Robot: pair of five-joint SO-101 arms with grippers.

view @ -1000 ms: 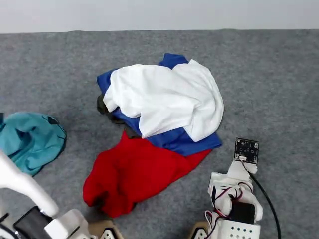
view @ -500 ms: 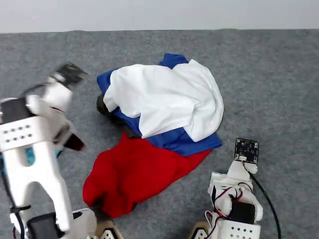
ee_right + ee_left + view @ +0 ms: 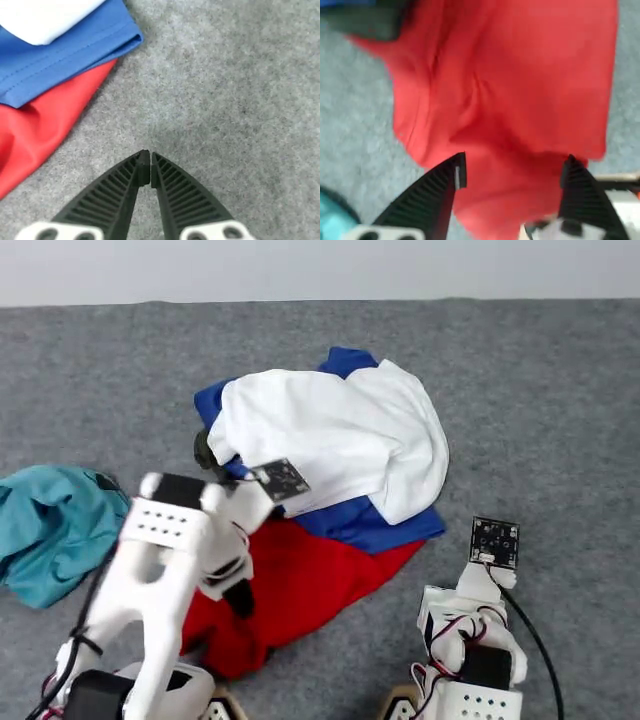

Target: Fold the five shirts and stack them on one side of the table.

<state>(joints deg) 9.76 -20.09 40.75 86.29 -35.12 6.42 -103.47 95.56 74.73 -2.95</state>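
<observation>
A loose pile lies mid-table: a white shirt [image 3: 330, 435] on top of a blue shirt [image 3: 365, 520], with a dark shirt [image 3: 205, 452] peeking out at its left edge. A crumpled red shirt [image 3: 300, 590] spreads in front of the pile. A teal shirt [image 3: 50, 525] lies bunched at the left. My left gripper [image 3: 512, 172] hangs open just above the red shirt [image 3: 510, 90], nothing between its fingers. My right gripper [image 3: 146, 169] is shut over bare carpet, near the corners of the blue shirt [image 3: 65, 55] and red shirt [image 3: 35, 125].
Grey carpet [image 3: 540, 400] covers the table, with bare room at the right and far left. A pale wall strip runs along the far edge. The right arm's base [image 3: 470, 680] sits at the front right.
My left arm has swung from the front left corner, over the teal shirt, to above the red shirt. The right arm and the pile have not moved.
</observation>
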